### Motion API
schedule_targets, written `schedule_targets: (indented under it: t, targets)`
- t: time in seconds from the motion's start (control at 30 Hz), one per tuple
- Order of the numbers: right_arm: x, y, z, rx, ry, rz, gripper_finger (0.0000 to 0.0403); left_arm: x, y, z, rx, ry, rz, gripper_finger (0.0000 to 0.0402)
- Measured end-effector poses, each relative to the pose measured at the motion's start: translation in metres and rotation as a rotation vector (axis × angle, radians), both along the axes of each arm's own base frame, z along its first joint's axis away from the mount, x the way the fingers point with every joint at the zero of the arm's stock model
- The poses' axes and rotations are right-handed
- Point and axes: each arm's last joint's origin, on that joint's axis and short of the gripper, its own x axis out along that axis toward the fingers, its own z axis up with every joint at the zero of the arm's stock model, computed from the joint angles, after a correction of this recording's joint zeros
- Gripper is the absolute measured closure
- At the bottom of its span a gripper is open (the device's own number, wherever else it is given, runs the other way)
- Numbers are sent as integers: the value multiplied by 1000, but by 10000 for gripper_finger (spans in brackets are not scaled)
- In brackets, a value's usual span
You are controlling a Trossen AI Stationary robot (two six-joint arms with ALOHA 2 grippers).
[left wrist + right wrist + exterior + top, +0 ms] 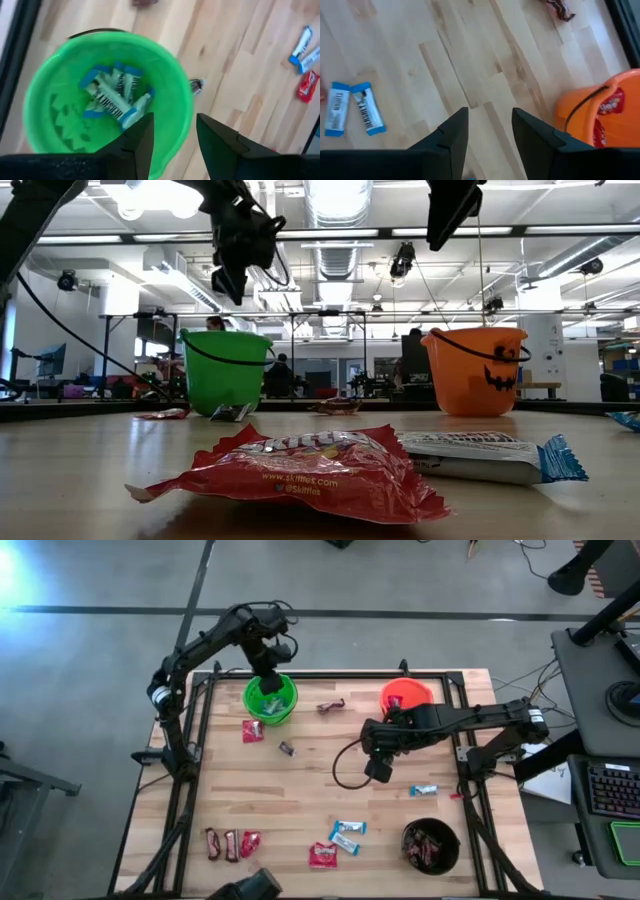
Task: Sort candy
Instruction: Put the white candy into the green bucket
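My left gripper (272, 672) hangs open over the green bucket (270, 698); in its wrist view its fingers (174, 131) stand above the near rim with nothing between them. Several light-blue-and-white bars (114, 93) lie on the bucket's bottom. My right gripper (376, 745) hovers open above bare wood (489, 125), beside the orange bucket (600, 117), which holds red packets. Loose candy lies flat on the table: a red packet (253, 730), a brown bar (331, 706), a small dark sweet (287, 748), and blue-white bars (347, 834) (351, 109).
A black bucket (430, 845) with dark bars stands at the near right. Brown bars (222, 843) and red packets (250, 842) (322, 856) lie along the near edge, and one blue bar (423, 790) lies at the right. A black frame (330, 674) borders the table.
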Motion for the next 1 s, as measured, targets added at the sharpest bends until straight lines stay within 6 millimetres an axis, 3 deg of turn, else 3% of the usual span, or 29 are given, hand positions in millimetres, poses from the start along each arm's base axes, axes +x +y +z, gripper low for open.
schedule_targets:
  t: [0.27, 0.53, 1.0]
  targets:
    - [5, 5, 1, 94, -47, 40, 273, 16, -33, 10, 36, -15, -110, 274]
    - [9, 14, -2, 104, -92, 58, 272, 11, -68, 37, 89, -71, -155, 274]
    - [16, 38, -55, 217, -98, 157, 247, -15, -124, 81, 145, -204, -206, 274]
